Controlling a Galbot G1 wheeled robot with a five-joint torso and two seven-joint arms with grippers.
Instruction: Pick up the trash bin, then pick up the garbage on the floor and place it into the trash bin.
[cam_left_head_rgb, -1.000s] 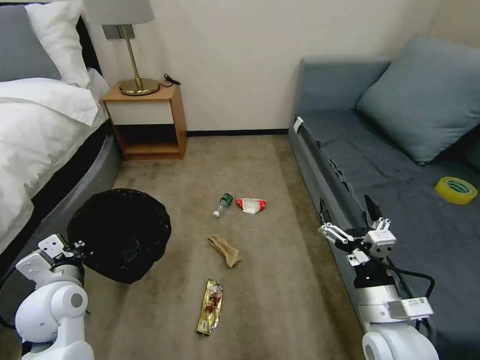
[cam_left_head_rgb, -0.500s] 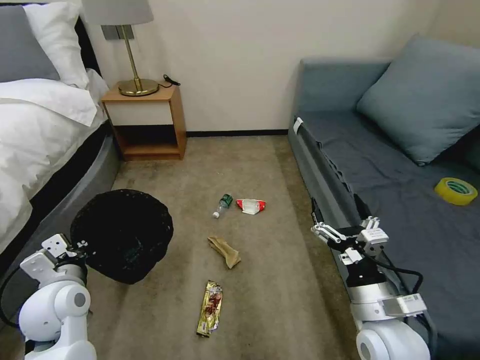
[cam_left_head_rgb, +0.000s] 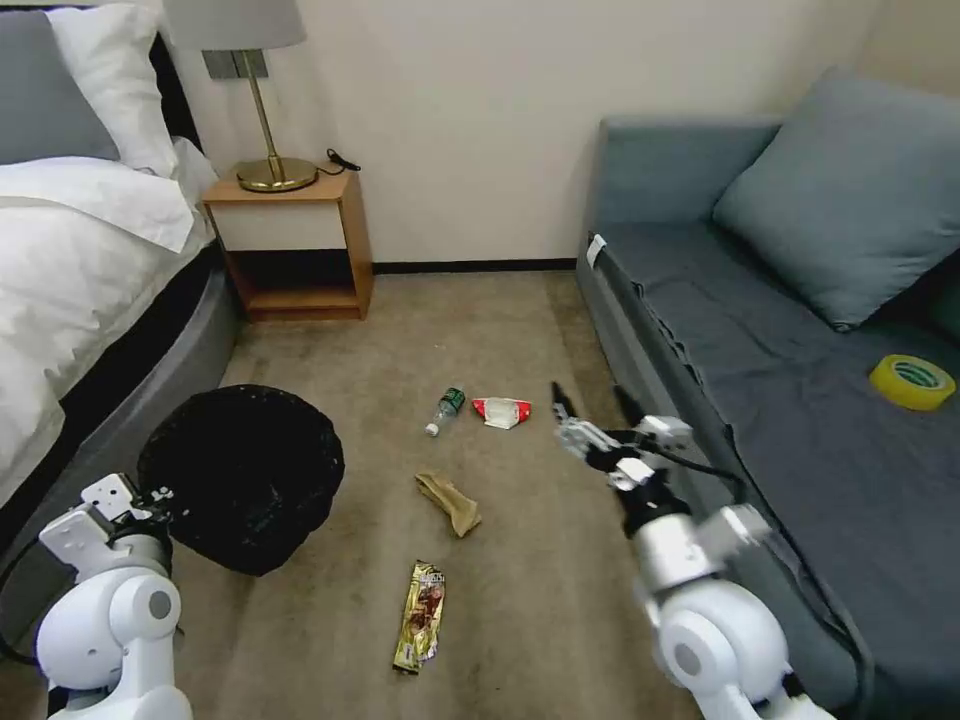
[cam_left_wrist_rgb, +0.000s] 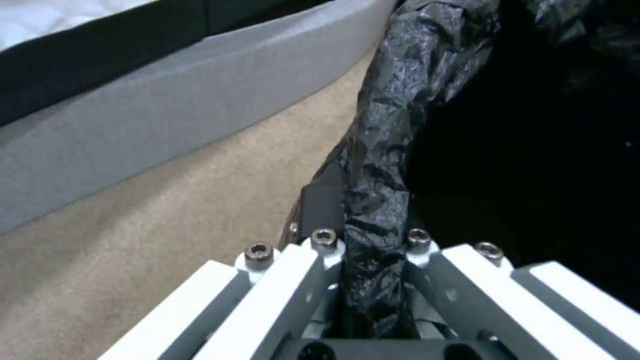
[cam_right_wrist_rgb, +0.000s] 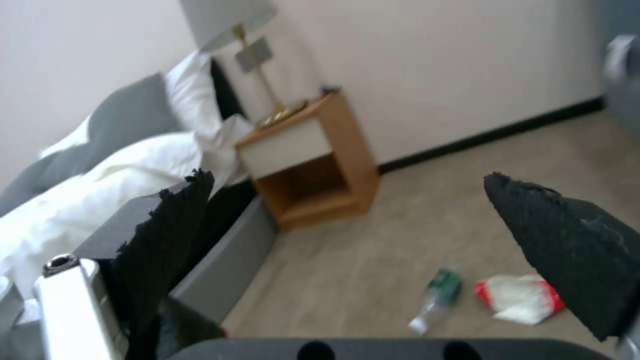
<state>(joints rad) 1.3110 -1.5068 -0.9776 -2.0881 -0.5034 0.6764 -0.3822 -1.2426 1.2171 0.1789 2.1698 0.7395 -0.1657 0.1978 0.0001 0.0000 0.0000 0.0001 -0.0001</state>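
The trash bin (cam_left_head_rgb: 240, 480), lined with a black bag, hangs tilted at the lower left beside the bed. My left gripper (cam_left_head_rgb: 152, 497) is shut on its rim; the left wrist view shows the bagged rim (cam_left_wrist_rgb: 383, 165) pinched in the left gripper (cam_left_wrist_rgb: 370, 240). The garbage lies on the carpet: a small bottle (cam_left_head_rgb: 446, 410), a red-and-white packet (cam_left_head_rgb: 502, 410), a tan paper wad (cam_left_head_rgb: 450, 501) and a gold-brown wrapper (cam_left_head_rgb: 421, 613). My right gripper (cam_left_head_rgb: 590, 410) is open above the carpet, just right of the packet. The right wrist view shows the bottle (cam_right_wrist_rgb: 437, 299) and packet (cam_right_wrist_rgb: 520, 299) beyond its fingers (cam_right_wrist_rgb: 567, 250).
A bed (cam_left_head_rgb: 70, 260) runs along the left and a blue-grey sofa (cam_left_head_rgb: 800, 380) along the right, with a yellow tape roll (cam_left_head_rgb: 911, 380) on its seat. A wooden nightstand (cam_left_head_rgb: 295, 245) with a lamp stands at the back wall.
My right arm has swung left, from the sofa's front edge out over the carpet near the packet. The bin in my left gripper has shifted only slightly.
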